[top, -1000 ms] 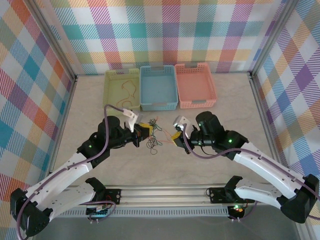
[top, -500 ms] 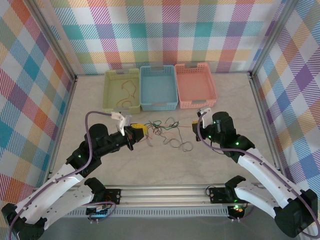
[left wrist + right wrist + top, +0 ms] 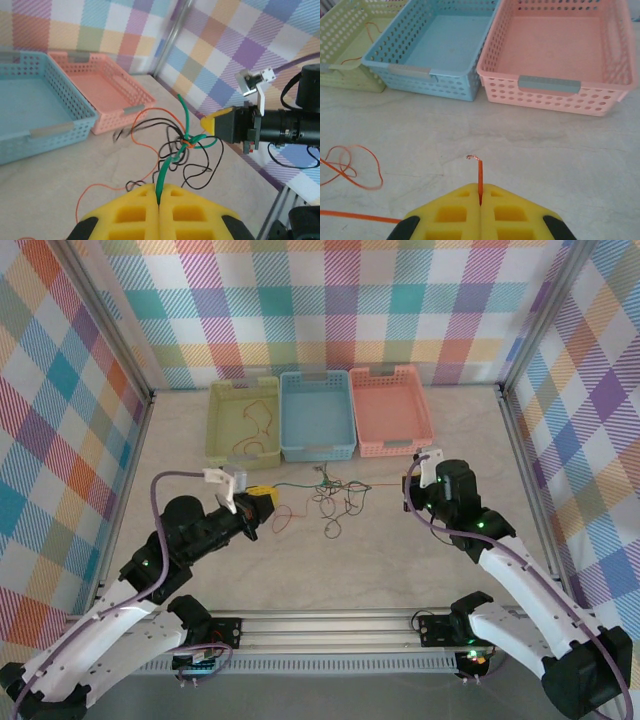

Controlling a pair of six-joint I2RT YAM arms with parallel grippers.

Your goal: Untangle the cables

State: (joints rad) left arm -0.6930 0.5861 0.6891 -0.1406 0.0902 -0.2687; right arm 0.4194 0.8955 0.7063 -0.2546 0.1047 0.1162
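Grip first: your left gripper (image 3: 159,194) is pinched closed on the green cable (image 3: 169,165); that cable leaves the yellow pads straight ahead and climbs to a knot (image 3: 187,142) a little beyond the tips; black cables (image 3: 200,172) loop around and below the knot, and an orange-red cable (image 3: 152,110) arcs away up and to its left. Your right gripper (image 3: 480,194) is likewise clamped tight, on an orange-red end whose short stub pokes out just ahead of its pads; it is likely the same cable, though you cannot trace it all the way. A loose orange loop lies on the table (image 3: 560,150) to the left of those fingers. Farther ahead of them stand the pink basket (image 3: 549,84), the blue basket (image 3: 410,71) to its left, and the green basket (image 3: 345,80) leftmost, with an orange wire in it.

You appear to be mid-separation, one strand in each gripper and the tangle strung between them. Next calls for a slow, gentle draw apart; watch the knot, since a hard pull will probably cinch it; if it tightens, slacken and work one strand out.
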